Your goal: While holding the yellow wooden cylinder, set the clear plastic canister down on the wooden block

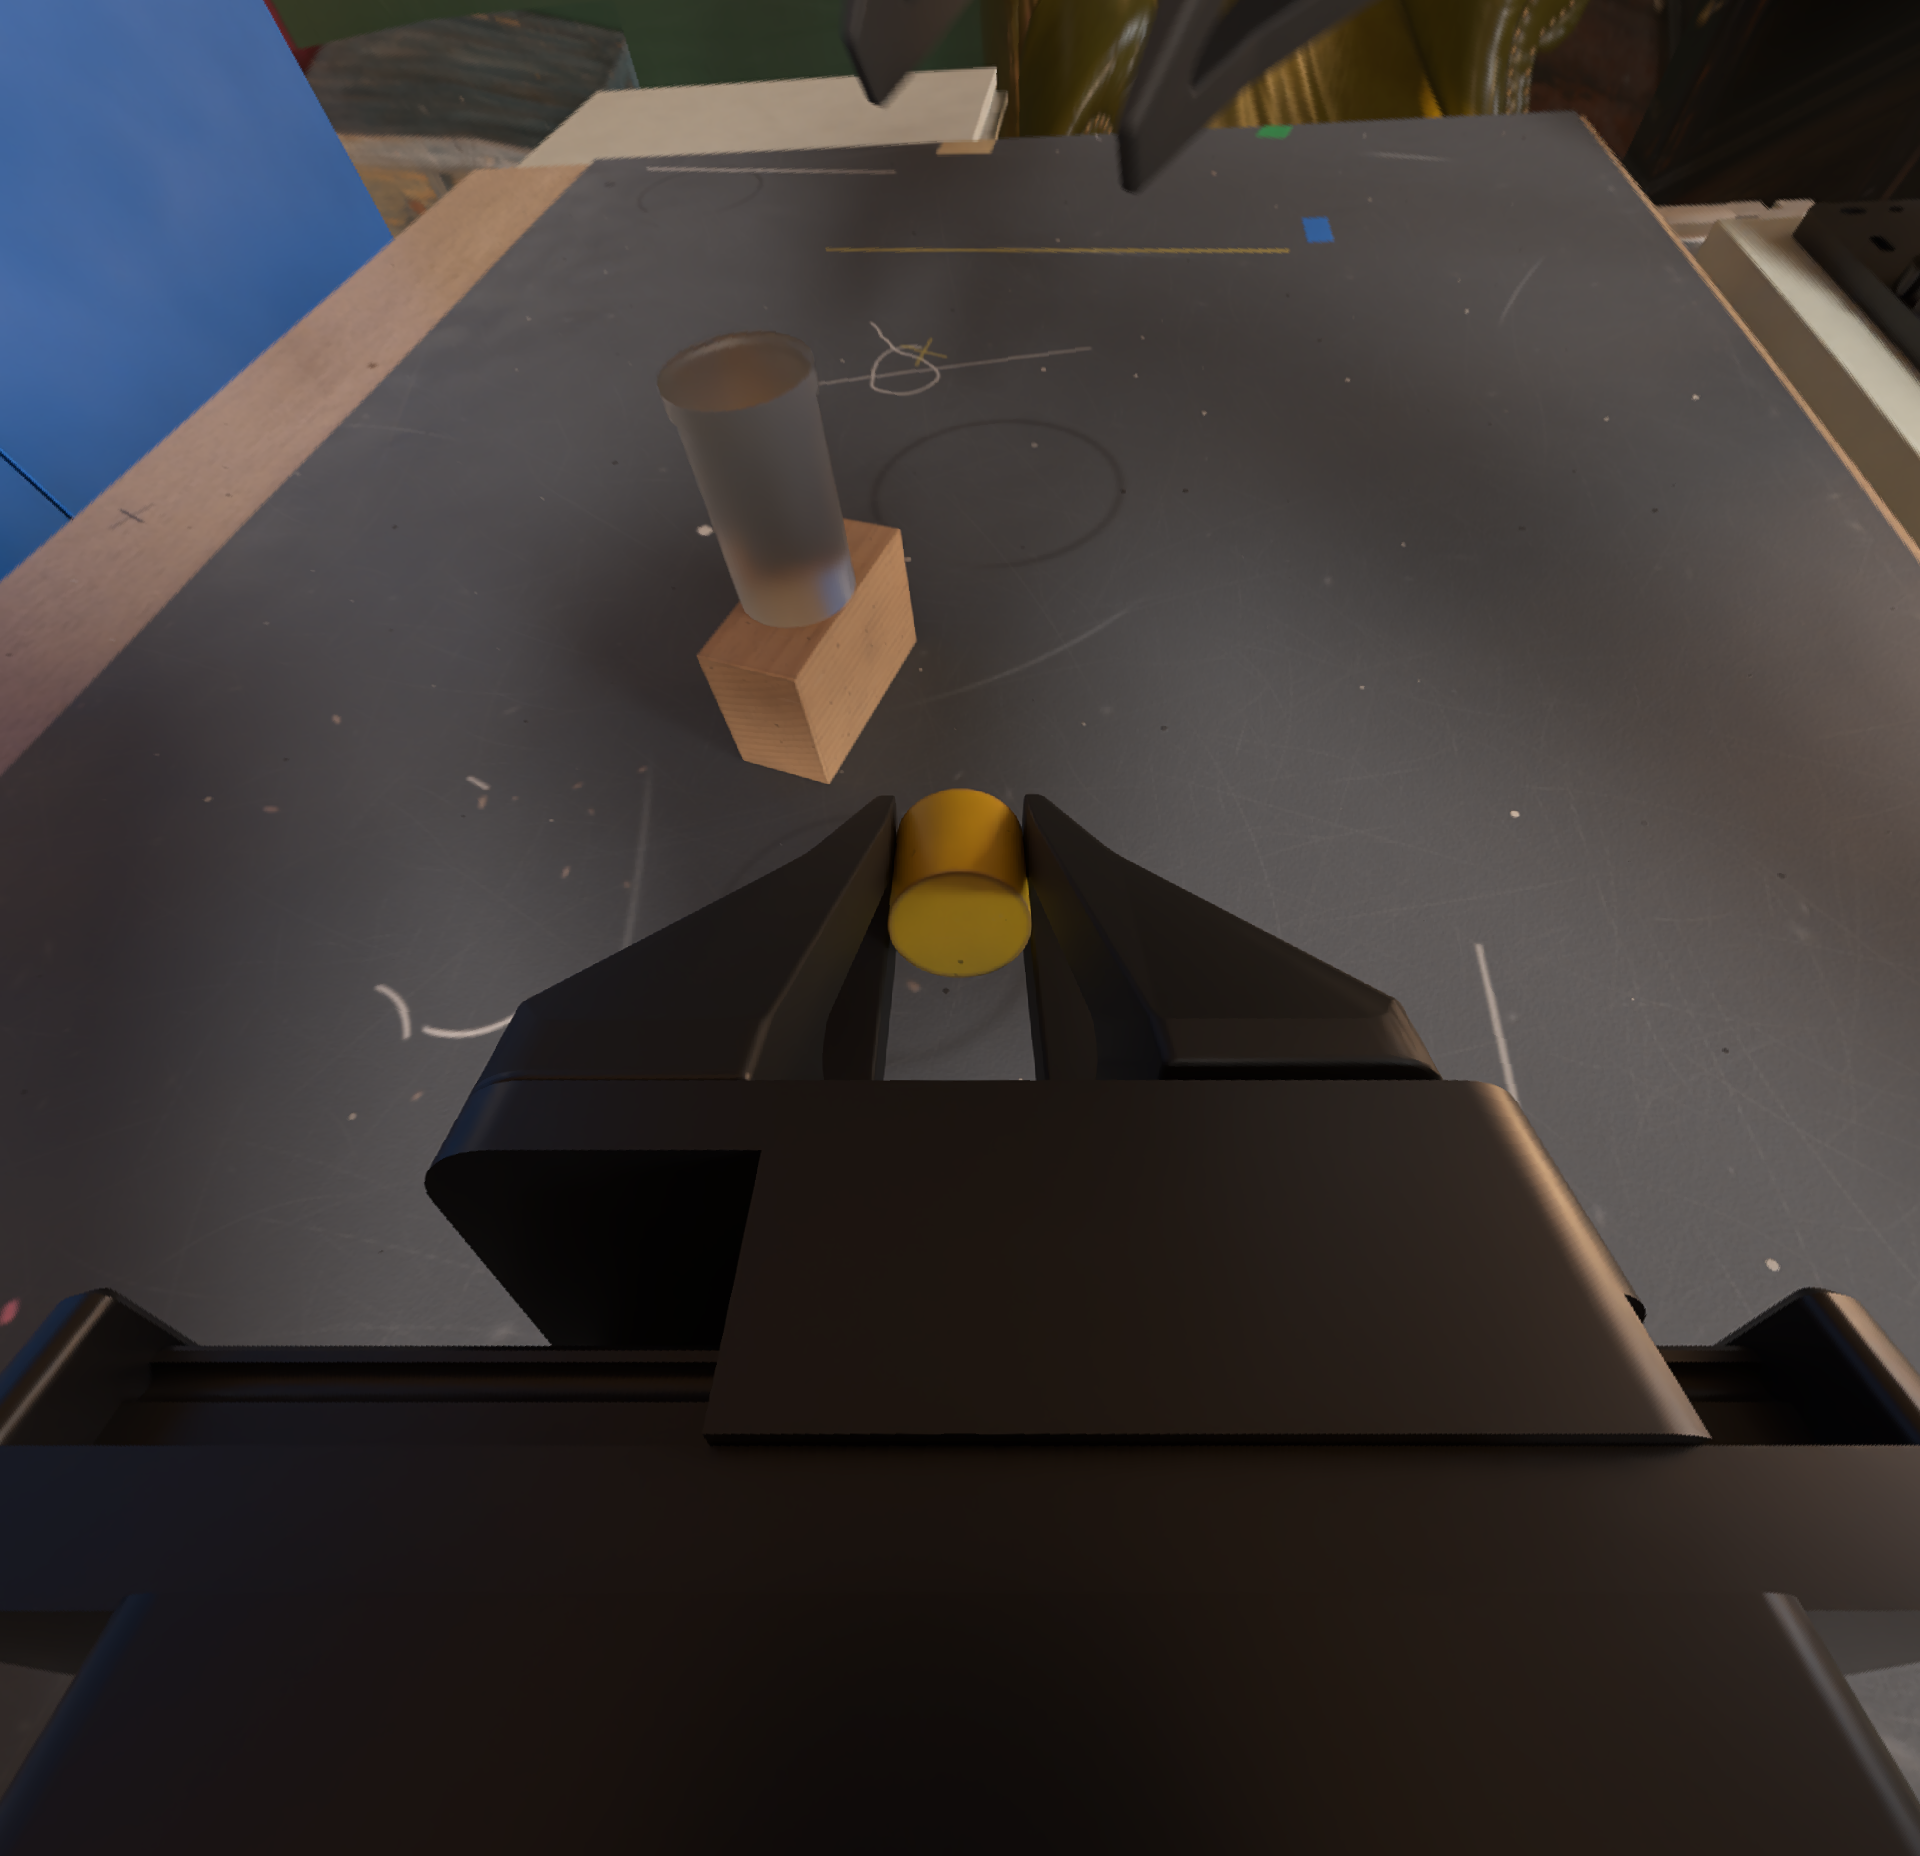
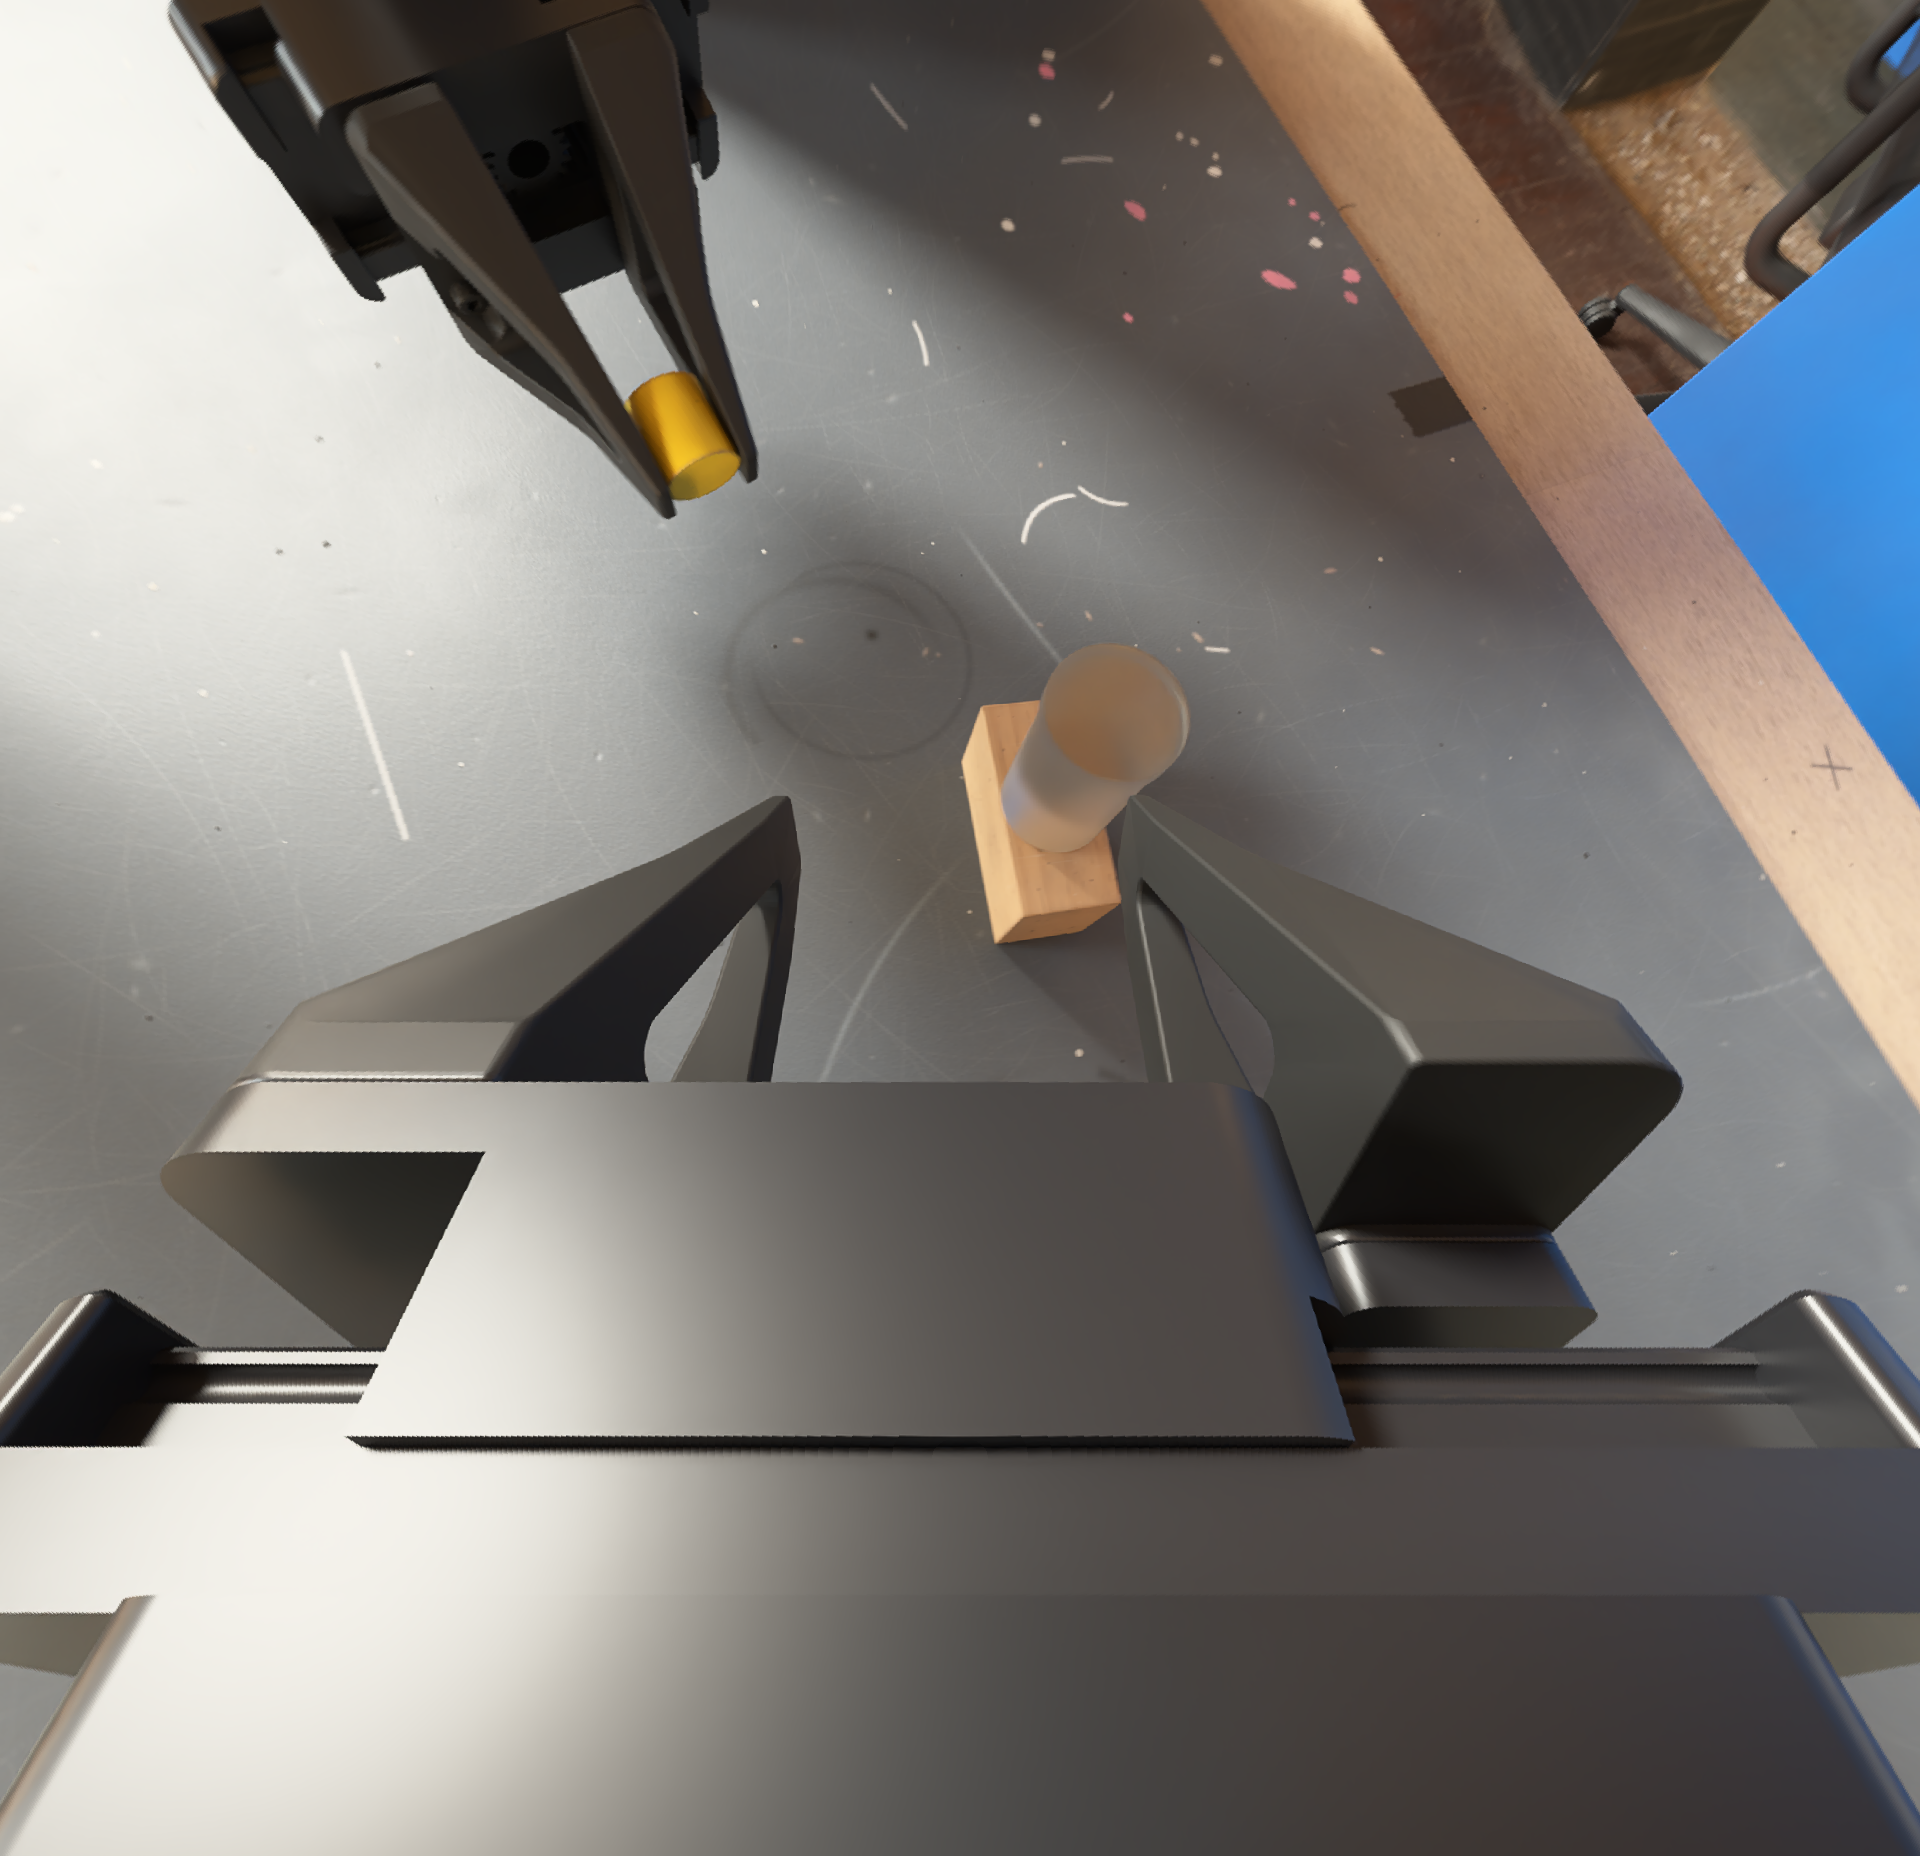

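Note:
My left gripper (image 1: 958, 814) is shut on the yellow wooden cylinder (image 1: 958, 902) and holds it above the dark table mat; it also shows in the right wrist view (image 2: 712, 492) with the cylinder (image 2: 686, 437). The clear plastic canister (image 1: 758, 476) stands upright on the wooden block (image 1: 821, 679), just beyond the cylinder. My right gripper (image 2: 961, 814) is open and empty, high above the block (image 2: 1039, 871) and canister (image 2: 1091, 757), which is nearest its right finger. Its fingertips (image 1: 1143, 159) hang at the top of the left wrist view.
The dark mat (image 1: 1351, 611) lies on a wooden-edged table (image 1: 260, 404). A blue panel (image 1: 135, 227) stands past the table's left edge; it also shows in the right wrist view (image 2: 1818, 476). A white box (image 1: 790, 107) sits behind the far edge.

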Controlling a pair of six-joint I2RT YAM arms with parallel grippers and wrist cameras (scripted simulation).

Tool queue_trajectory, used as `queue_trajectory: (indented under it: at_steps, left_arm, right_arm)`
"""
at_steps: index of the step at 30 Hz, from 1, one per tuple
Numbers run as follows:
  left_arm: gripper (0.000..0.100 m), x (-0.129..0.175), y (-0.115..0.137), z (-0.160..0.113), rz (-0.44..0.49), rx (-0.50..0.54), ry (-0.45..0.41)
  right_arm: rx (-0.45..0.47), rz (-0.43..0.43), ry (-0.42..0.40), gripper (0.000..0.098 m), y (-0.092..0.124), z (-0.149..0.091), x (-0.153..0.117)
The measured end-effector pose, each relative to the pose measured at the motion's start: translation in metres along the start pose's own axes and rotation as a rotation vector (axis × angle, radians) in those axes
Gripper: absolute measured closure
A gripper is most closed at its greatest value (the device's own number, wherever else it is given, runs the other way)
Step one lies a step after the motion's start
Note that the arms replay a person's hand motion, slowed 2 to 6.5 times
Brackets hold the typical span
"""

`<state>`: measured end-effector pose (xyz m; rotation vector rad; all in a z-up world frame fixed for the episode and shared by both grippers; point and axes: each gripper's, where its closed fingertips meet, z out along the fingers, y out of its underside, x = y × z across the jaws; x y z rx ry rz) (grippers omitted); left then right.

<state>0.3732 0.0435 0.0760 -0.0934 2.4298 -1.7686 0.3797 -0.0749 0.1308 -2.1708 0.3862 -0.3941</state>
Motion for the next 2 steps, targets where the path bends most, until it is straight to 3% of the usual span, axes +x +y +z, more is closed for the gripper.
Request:
queue_trajectory:
  at_steps: [2]
  left_arm:
    - [0.080, -0.0029, -0.0048, -0.0036, -0.004, 0.016, -0.007]
  right_arm:
    - [0.044, 0.029, 0.014, 0.0450, 0.0044, -0.0045, -0.0061]
